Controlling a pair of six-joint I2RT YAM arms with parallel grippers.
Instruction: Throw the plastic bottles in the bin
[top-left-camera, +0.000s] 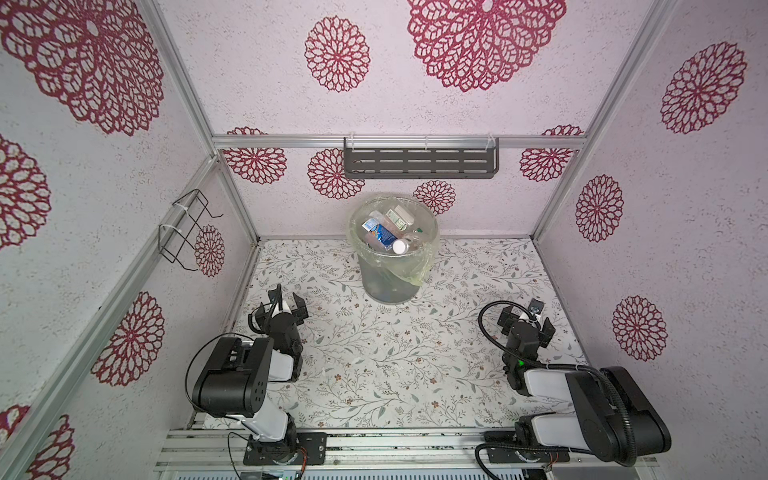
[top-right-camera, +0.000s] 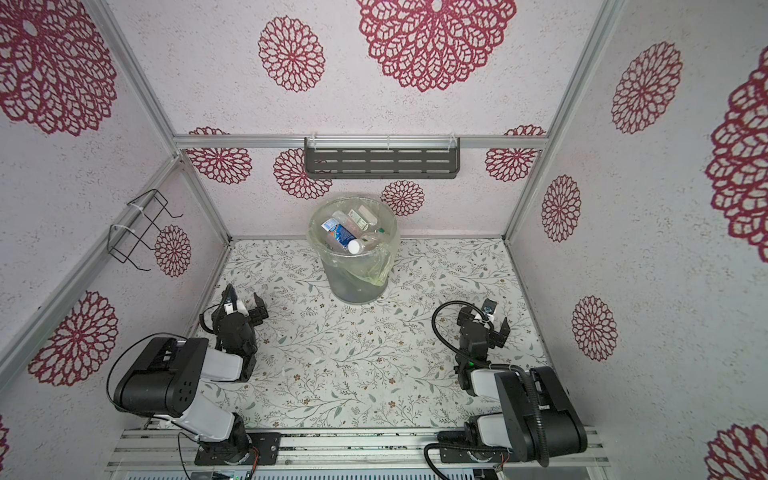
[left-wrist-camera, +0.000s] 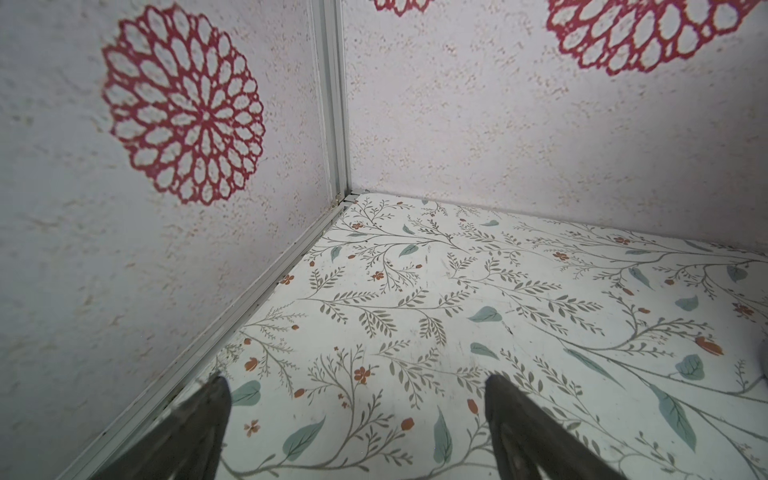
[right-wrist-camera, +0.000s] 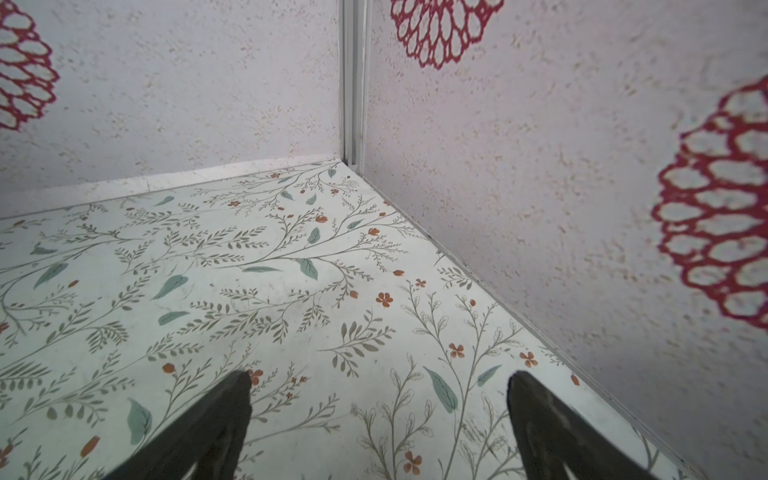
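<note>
The plastic bottles (top-left-camera: 384, 237) are seen piled inside the bin (top-left-camera: 388, 286), which is stood at the far middle of the worktop (top-left-camera: 395, 365), close to the back wall. The left fingers (left-wrist-camera: 199, 428) are spread wide by the left wall, with nothing held between them. The right fingers (right-wrist-camera: 216, 428) are likewise spread wide and empty by the right wall, well apart from the bin.

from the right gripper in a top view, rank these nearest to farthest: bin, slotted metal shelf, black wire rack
From the right gripper:
1. bin, centre rear, to the gripper's left
2. slotted metal shelf, mounted high at the rear, above the bin
3. black wire rack, mounted on the far left side
</note>
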